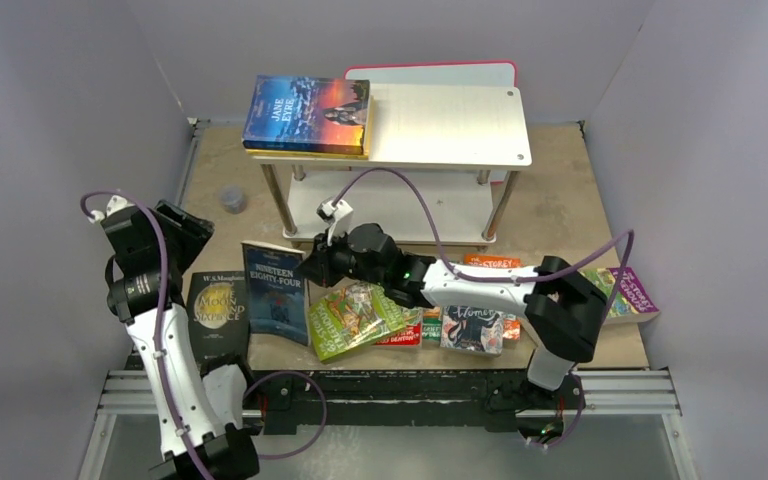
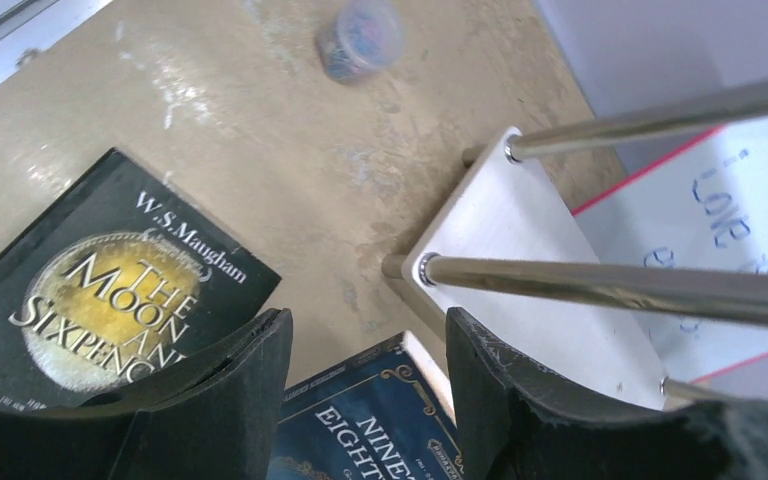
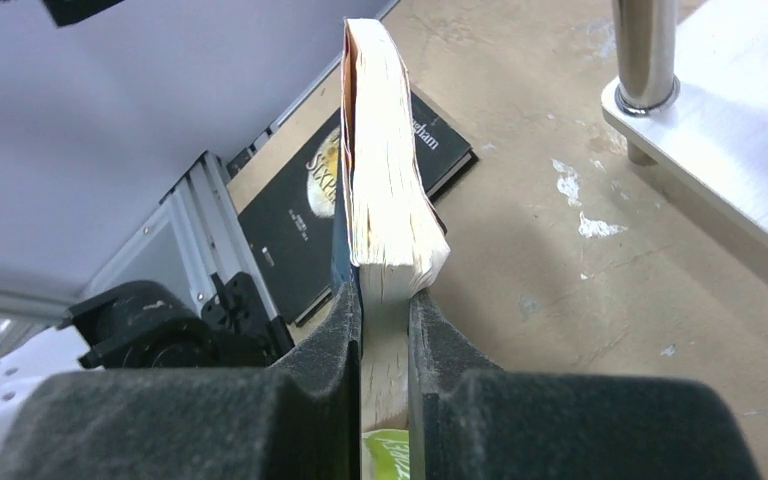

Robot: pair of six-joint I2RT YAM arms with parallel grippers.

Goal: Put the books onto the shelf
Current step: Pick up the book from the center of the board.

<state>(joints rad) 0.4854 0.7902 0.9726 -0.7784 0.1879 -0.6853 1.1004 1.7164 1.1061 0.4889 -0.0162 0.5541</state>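
The right gripper (image 3: 385,300) is clamped tight on Nineteen Eighty-Four (image 3: 385,180), which is held on edge, pages toward the wrist camera, just in front of the shelf's (image 1: 450,125) front-left leg (image 3: 645,60). Bare desk (image 3: 560,300) lies between book and lower board (image 1: 400,210). Jane Eyre (image 1: 305,113) fills the top board's left end; the rest of that board is bare.

The left gripper (image 2: 368,320) hangs near the desk's left edge with its fingers (image 2: 230,400) about half apart and nothing between them. Moon and Sixpence (image 1: 218,315) lies flat below it, by the front-left corner.

Along the front edge, under the right arm, lie a green book (image 1: 355,318), Little Women (image 1: 472,328) and Storey books (image 1: 625,293). A cap (image 1: 232,200) sits left of the shelf, and a whiteboard (image 1: 430,70) stands behind it.
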